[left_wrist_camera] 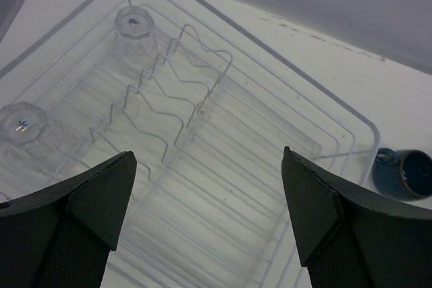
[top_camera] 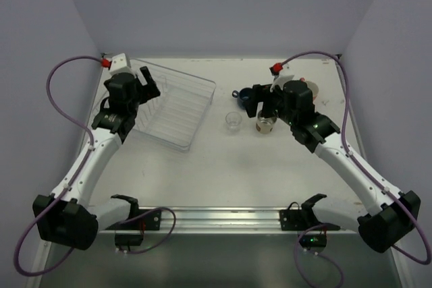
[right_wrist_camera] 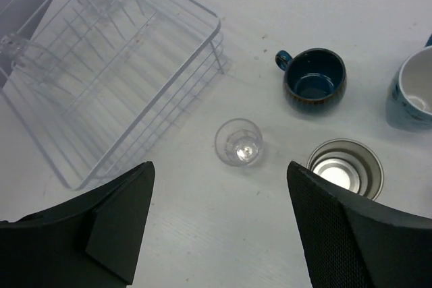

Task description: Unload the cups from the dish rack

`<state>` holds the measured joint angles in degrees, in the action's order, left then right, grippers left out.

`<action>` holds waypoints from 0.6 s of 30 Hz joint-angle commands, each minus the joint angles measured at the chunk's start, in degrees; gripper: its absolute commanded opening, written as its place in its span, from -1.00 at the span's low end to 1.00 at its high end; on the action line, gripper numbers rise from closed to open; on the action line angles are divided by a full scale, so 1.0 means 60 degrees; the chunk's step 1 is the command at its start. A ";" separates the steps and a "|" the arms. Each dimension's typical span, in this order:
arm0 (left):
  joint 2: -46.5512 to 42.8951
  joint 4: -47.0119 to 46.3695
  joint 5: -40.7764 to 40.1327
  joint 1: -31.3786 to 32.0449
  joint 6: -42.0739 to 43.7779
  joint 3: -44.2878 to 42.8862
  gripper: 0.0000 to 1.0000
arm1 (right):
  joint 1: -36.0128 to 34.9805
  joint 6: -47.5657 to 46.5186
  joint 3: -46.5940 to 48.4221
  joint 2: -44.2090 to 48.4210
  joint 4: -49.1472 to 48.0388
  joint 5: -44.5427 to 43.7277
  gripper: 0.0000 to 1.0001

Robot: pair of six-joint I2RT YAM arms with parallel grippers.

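The clear dish rack (top_camera: 177,111) stands at the back left; it also shows in the left wrist view (left_wrist_camera: 256,133) and the right wrist view (right_wrist_camera: 145,72). Two clear tumblers (left_wrist_camera: 135,26) (left_wrist_camera: 23,126) stand upside down at its far end. My left gripper (top_camera: 152,82) (left_wrist_camera: 209,220) hovers open and empty over the rack. On the table stand a clear tumbler (right_wrist_camera: 238,142) (top_camera: 233,121), a dark blue handled cup (right_wrist_camera: 314,79) (top_camera: 246,99), a light blue mug (right_wrist_camera: 412,96) and a cup with a shiny inside (right_wrist_camera: 345,166). My right gripper (top_camera: 264,107) (right_wrist_camera: 219,227) is open and empty above them.
Grey walls close in the table on the left, back and right. A round pale object (top_camera: 312,90) lies behind the right arm. Both arm bases and a metal rail (top_camera: 216,217) sit at the near edge.
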<state>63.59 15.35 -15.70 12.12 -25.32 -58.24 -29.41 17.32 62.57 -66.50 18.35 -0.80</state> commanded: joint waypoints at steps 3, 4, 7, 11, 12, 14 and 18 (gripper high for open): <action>0.1948 -0.1402 -0.1602 -0.0407 -0.1081 -0.1058 0.85 | -0.0240 0.0657 -0.1125 0.0769 -0.1372 0.0733 0.61; 0.2303 -0.1373 -0.1587 -0.0612 -0.1344 -0.1524 0.84 | -0.0313 0.0730 -0.1372 0.0843 -0.1562 0.0850 0.59; 0.3490 -0.1417 -0.1951 -0.0862 -0.1639 -0.2142 0.82 | -0.0459 0.0775 -0.1710 0.1034 -0.1842 0.0909 0.58; 0.4780 -0.1402 -0.1617 -0.1521 -0.2209 -0.3093 0.79 | -0.0708 0.0833 -0.2063 0.1224 -0.2135 0.0953 0.57; 0.5275 -0.1329 -0.1500 -0.1652 -0.2312 -0.3212 0.79 | -0.0767 0.0848 -0.2107 0.1268 -0.2208 0.0968 0.57; 0.5761 -0.1285 -0.1484 -0.1902 -0.2372 -0.3635 0.77 | -0.0928 0.0907 -0.2224 0.1386 -0.2369 0.0968 0.56; 0.6874 -0.1328 -0.1762 -0.2005 -0.1992 -0.4106 0.77 | -0.1046 0.0936 -0.2415 0.1562 -0.2706 0.0997 0.55</action>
<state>102.26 9.54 -23.79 0.32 -36.91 -79.09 -35.24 22.06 48.75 -58.92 7.18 4.32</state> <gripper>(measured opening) 0.888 0.781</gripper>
